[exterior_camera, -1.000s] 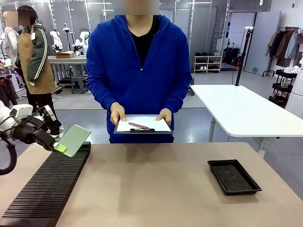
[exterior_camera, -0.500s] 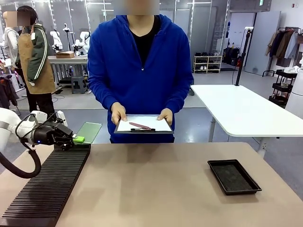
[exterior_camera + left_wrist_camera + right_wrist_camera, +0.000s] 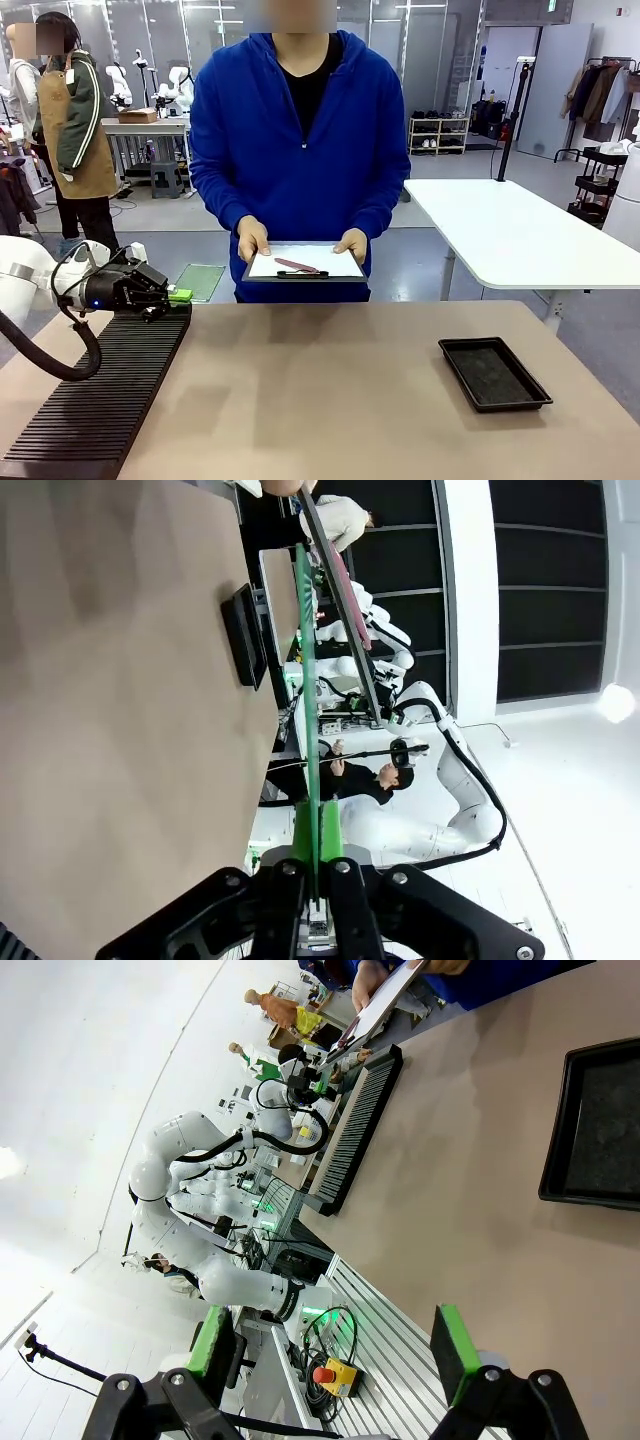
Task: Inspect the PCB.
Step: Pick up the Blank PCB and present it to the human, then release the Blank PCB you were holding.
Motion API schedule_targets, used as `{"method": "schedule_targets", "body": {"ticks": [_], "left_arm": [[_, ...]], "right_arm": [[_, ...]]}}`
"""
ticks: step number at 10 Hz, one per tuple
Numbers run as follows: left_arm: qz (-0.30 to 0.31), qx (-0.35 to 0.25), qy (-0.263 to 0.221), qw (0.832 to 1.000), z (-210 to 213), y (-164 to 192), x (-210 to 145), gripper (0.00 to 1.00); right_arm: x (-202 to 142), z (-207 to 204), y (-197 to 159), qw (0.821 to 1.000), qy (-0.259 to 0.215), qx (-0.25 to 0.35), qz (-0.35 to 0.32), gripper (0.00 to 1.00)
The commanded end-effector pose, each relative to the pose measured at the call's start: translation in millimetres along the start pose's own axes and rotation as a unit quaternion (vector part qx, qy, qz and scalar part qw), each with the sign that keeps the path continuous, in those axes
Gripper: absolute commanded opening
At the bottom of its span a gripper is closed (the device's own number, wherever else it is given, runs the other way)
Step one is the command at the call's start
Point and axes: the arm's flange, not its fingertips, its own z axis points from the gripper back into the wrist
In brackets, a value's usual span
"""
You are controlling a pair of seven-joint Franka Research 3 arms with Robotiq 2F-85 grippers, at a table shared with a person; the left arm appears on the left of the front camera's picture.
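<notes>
PCB (image 3: 200,282) was held by one edge in L gripper (image 3: 176,296), pads clamped on it, just past table's (image 3: 330,400) far-left corner, beyond rack's (image 3: 100,400) far end. Board lay near level, long axis pointing toward person's clipboard (image 3: 303,263). 1 s prior it was tilted, face to camera. R gripper (image 3: 333,1345) fingers stood wide apart.

Inside a robotics lab: a white robot arm (image 3: 20,275) at a shared counter (image 3: 320,400), an emergency-stop button (image 3: 328,1374) on aluminium framing (image 3: 380,1335), glass partitions (image 3: 425,60) and open floor beyond.
</notes>
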Motion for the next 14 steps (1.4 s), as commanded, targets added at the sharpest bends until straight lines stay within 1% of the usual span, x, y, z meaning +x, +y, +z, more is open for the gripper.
{"method": "schedule_targets", "body": {"ticks": [1,14], "left_arm": [[-0.001,0.001,-0.002,1.000,1.9,0.1,0.2,0.03],[-0.001,0.001,-0.002,1.000,1.9,0.1,0.2,0.03]], "right_arm": [[0.7,0.5,1.2,1.000,-0.003,0.005,0.007,1.00],[0.7,0.5,1.2,1.000,-0.003,0.005,0.007,1.00]]}}
